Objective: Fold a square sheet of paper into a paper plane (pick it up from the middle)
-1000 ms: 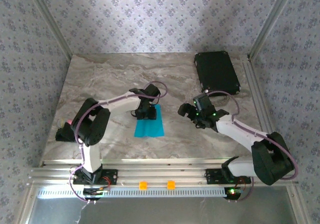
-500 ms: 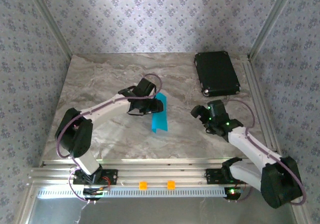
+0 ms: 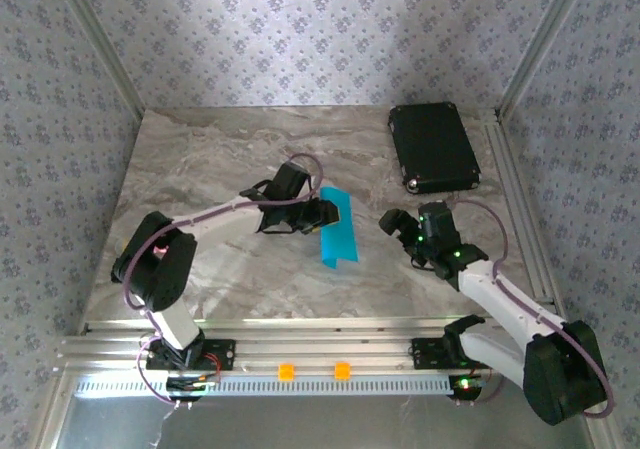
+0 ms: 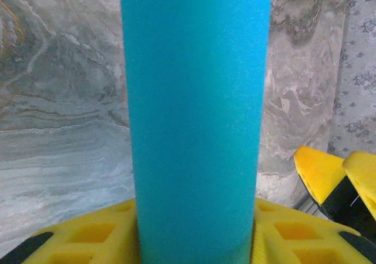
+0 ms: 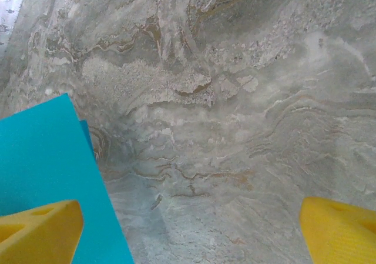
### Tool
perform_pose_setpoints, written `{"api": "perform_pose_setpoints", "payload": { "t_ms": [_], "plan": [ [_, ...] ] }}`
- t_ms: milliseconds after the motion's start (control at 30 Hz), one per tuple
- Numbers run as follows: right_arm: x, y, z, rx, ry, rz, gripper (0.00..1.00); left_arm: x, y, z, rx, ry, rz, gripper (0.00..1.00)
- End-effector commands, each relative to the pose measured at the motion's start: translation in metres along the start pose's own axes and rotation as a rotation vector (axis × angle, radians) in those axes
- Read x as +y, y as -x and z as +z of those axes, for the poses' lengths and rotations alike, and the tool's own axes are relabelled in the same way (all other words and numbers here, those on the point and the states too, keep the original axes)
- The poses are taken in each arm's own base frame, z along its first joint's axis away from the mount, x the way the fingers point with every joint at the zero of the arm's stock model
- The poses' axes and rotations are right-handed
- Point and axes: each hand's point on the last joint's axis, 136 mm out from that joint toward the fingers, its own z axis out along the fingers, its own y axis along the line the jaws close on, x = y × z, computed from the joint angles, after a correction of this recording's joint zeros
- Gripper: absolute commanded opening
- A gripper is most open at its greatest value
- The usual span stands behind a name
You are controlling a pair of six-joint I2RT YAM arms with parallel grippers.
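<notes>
The square sheet of paper [image 3: 337, 227] is bright cyan and folded into a narrow strip. It hangs tilted above the table's middle. My left gripper [image 3: 318, 217] is shut on its left side. In the left wrist view the strip [image 4: 197, 117] stands upright between the yellow fingers [image 4: 82, 240] of the left gripper [image 4: 197, 243]. My right gripper [image 3: 402, 235] stands open just right of the strip, apart from it. In the right wrist view the paper [image 5: 47, 158] lies behind the left fingertip [image 5: 41, 229], and the right gripper [image 5: 188, 234] has bare table between its fingers. The paper plane is out of view.
A black rectangular case [image 3: 433, 147] lies at the back right of the marble table [image 3: 220, 159], beyond the right arm. Metal rails [image 3: 515, 199] run along the right edge and the near edge. Patterned walls close in the back and sides.
The left gripper lifted the paper off the table and carried it right and back; it now shows as a narrow strip. The right gripper drew back to the right.
</notes>
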Motion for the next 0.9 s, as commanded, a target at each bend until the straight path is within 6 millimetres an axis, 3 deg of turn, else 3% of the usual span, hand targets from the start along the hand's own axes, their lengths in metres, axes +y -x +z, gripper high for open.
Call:
{"api": "perform_pose_setpoints", "payload": {
  "t_ms": [0,533,700,867],
  "plan": [
    [0.001,-0.003,0.003,0.023,0.012,-0.009,0.97,-0.004,0.001,0.012,0.016,-0.066,-0.047,0.44],
    [0.015,-0.008,0.017,0.087,0.058,-0.027,0.98,0.032,-0.017,0.048,0.118,-0.016,-0.087,0.44],
    [0.016,-0.010,0.024,0.117,0.027,-0.022,0.99,0.045,-0.019,0.048,0.127,0.046,-0.074,0.47],
    [0.021,-0.009,0.025,0.103,0.039,-0.045,0.98,0.054,-0.017,0.039,0.124,0.135,-0.020,0.58]
  ]
}}
